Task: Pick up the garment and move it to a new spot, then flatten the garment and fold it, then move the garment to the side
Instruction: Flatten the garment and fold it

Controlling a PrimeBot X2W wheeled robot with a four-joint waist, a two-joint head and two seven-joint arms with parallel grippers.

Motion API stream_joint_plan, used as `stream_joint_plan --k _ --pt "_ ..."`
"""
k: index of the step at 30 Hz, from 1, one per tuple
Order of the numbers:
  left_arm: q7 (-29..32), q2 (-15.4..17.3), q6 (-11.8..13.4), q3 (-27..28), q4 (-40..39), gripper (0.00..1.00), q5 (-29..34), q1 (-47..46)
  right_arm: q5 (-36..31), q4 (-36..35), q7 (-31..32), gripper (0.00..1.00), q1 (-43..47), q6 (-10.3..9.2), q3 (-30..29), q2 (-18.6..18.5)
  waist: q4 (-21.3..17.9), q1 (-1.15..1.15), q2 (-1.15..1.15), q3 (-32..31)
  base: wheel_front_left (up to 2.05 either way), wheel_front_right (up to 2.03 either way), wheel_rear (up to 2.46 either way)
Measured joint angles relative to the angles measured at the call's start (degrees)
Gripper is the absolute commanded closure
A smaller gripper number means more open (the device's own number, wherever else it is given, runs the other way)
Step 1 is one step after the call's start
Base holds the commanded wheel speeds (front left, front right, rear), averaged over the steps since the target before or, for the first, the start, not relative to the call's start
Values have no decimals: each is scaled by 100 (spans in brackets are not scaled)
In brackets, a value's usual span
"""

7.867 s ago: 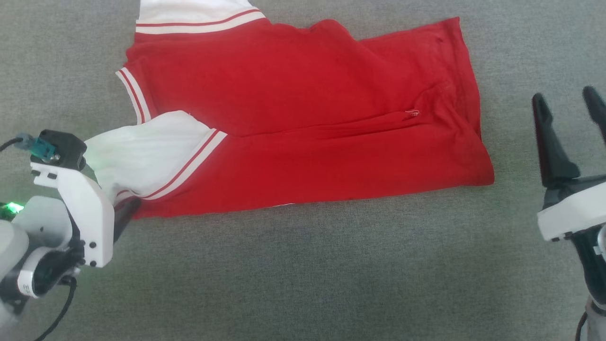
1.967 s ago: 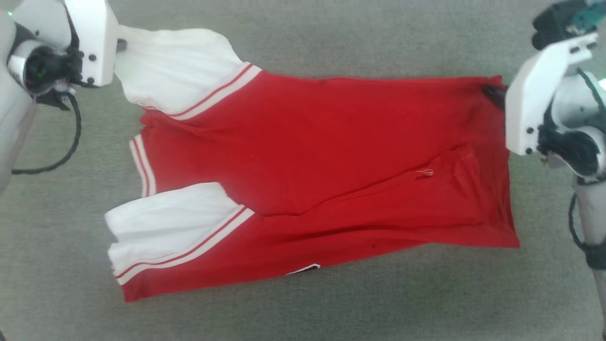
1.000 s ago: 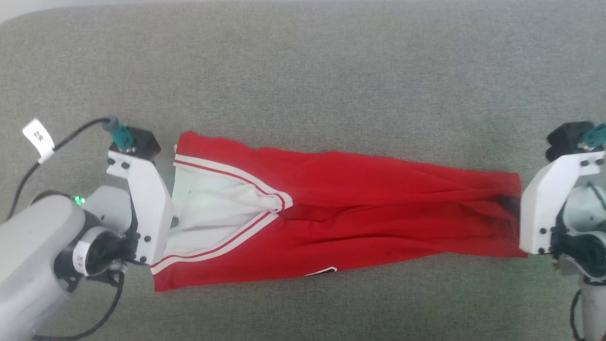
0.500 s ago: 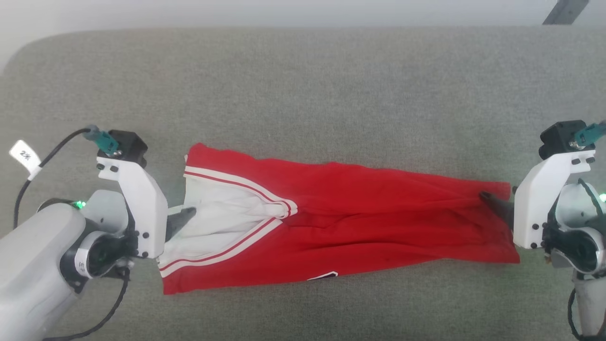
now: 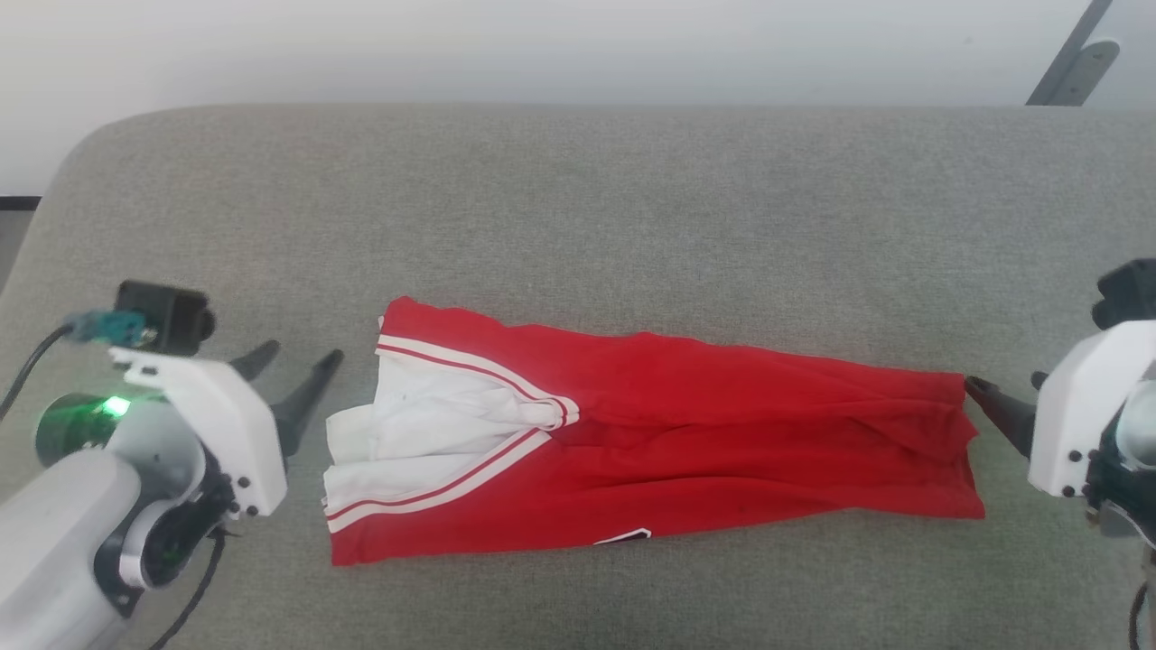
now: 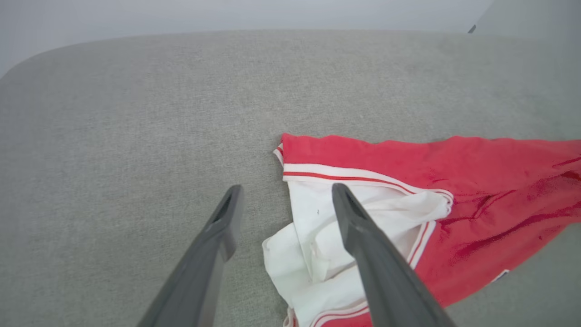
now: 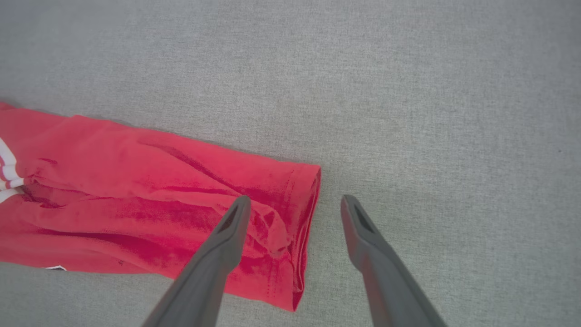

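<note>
The garment is lying as a folded band on the grey cushion, with bare room behind it to the rounded far edge; the left gripper is hovering, fingers apart, beside the white sleeve; the right gripper, fingers spread, is straddling the hem in its wrist view; the lettering underneath is mostly hidden.

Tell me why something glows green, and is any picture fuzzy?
Head view: a small green light shines on the left arm, and the far top looks washed out and pale. Left wrist view: the upper right corner is hazy, above the garment. Right wrist view: even light, sharp weave, hardly any shadow.
</note>
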Motion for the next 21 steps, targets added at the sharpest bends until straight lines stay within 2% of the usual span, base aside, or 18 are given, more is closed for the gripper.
stream_joint_plan --k 12,16,21 --pt "-2175 80 180 608 235 0 231 995 36 499 83 0 151 0 -552 -25 184 0 0 -12 0 0 0" --pt "-2475 7 221 848 356 0 263 1300 82 710 121 0 161 0 -598 1 307 0 0 13 0 0 0" --pt "-2554 -212 176 1339 483 0 446 1646 126 1066 137 0 143 0 -615 53 485 0 0 43 0 0 0"
